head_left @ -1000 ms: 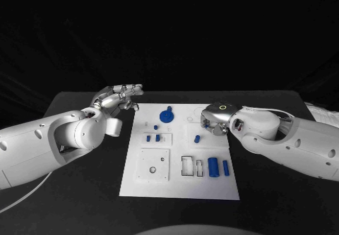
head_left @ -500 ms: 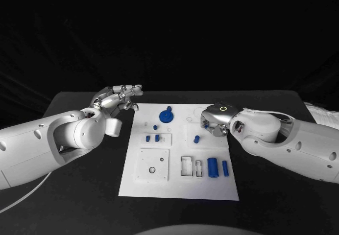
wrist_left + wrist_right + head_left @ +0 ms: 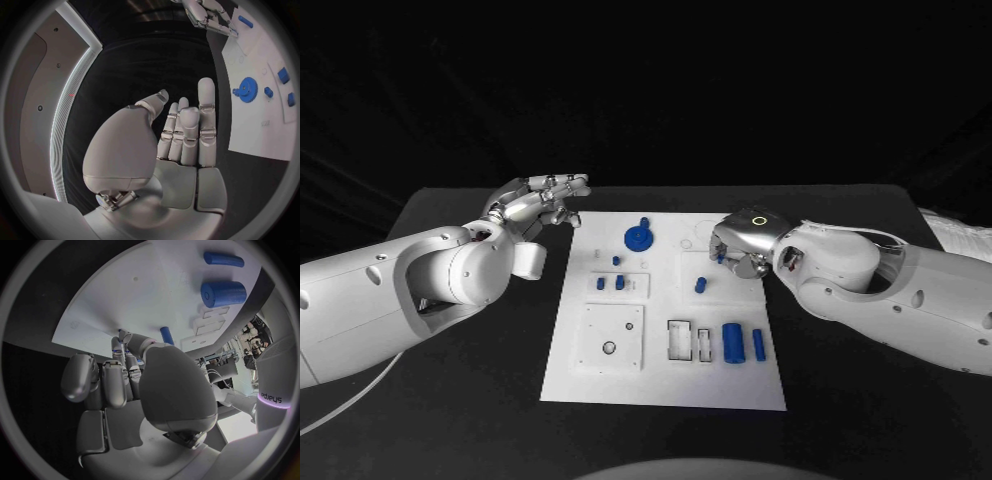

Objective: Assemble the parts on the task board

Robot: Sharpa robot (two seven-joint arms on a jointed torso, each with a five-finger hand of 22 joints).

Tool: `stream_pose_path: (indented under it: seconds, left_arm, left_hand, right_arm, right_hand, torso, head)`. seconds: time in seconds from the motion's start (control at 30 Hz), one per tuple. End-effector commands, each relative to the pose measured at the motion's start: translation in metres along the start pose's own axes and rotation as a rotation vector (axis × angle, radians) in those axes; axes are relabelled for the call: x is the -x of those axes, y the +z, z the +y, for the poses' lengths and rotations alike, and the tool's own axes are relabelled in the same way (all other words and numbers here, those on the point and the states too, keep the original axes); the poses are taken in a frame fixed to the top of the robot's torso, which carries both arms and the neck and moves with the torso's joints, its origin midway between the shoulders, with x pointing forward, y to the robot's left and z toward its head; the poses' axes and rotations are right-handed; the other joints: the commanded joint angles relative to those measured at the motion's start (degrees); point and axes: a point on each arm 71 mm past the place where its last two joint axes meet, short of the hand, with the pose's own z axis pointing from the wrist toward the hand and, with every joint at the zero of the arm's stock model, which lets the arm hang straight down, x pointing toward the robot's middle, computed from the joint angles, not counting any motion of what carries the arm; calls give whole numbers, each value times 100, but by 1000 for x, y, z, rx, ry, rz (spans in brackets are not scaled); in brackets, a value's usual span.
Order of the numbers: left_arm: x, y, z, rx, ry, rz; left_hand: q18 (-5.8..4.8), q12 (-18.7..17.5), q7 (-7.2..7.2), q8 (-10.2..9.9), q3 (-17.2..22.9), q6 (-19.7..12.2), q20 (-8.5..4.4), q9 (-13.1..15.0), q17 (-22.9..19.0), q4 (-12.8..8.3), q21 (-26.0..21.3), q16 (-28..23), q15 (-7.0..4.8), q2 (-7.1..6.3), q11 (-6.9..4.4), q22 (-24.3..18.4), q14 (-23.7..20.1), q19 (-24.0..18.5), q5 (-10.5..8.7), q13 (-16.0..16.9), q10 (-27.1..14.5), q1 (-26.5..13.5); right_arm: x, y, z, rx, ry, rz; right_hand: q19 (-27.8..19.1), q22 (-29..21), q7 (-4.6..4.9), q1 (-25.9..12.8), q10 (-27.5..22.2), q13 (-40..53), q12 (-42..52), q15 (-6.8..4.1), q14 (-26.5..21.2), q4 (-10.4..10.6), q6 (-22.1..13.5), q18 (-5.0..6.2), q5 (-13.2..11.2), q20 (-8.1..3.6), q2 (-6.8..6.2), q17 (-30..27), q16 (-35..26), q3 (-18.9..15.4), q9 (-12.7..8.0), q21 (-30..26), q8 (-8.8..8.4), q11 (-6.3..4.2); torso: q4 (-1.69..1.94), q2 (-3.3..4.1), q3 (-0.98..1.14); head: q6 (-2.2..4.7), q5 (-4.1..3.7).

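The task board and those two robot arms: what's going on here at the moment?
A robot is assembling small blue parts on the white task board. Its right robot hand is curled over the board's right edge, close to a small blue peg; whether it holds anything is unclear. The left robot hand hovers open over the black table beside the board's far left corner, holding nothing.

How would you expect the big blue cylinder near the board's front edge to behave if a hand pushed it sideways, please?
The big cylinder lies on its side on the flat white board, so it would probably roll rather than slide. It looks stiff and smooth, so the fingers may slip on it. It might bump the thinner cylinder beside it.
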Motion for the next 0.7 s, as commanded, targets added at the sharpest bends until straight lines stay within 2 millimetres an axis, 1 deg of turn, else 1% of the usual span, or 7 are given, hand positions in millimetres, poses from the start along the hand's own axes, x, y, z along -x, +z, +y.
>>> stream_pose_path:
  seconds: [0.03,0.17,0.3,0.7]
  left_arm:
    - [-1,0,0,-1,-5,5]
    - [0,0,0,-1,-4,3]
    - [0,0,-1,-2,-3,1]
    - [1,0,-1,-2,-3,-1]
  left_hand:
    - [103,24,2,33,-31,-40,39,-9,-8,8,-31,-12,16,50,-8,-7,-39,18,39,9,-51,22]
    - [103,36,7,35,-39,-56,42,-9,-15,6,-37,-11,20,50,-2,-11,-44,17,39,11,-72,24]
    - [102,48,12,37,-47,-71,46,-9,-23,3,-42,-11,24,52,3,-15,-50,17,40,13,-94,25]
    - [102,66,19,41,-59,-92,51,-9,-32,1,-49,-8,30,52,10,-21,-56,17,40,15,-123,26]
  right_arm:
    - [2,-1,0,3,7,-10]
    - [3,-3,0,1,10,-10]
    - [5,-5,1,5,15,-12]
    - [17,-12,4,16,21,-38]
  right_hand:
    - [28,7,9,-15,145,7,40,-15,314,-5,29,38,33,-8,35,2,16,36,-5,21,-35,-104]
    - [30,14,8,-23,147,6,40,-15,314,-9,31,36,39,-7,30,3,17,39,-4,26,-36,-104]
    - [30,14,8,-23,147,6,40,-15,314,-9,31,36,39,-7,30,3,17,39,-4,26,-36,-104]
    - [30,19,8,-50,160,5,42,-14,314,-13,40,37,53,-7,20,5,20,45,-2,29,-34,-106]
  torso:
    - [-2,2,2]
    - [-3,0,0]
    - [1,3,5]
    - [0,3,-1]
  head:
    - [-7,-2]
    - [-9,-5]
    - [-12,-8]
    - [-10,-27]
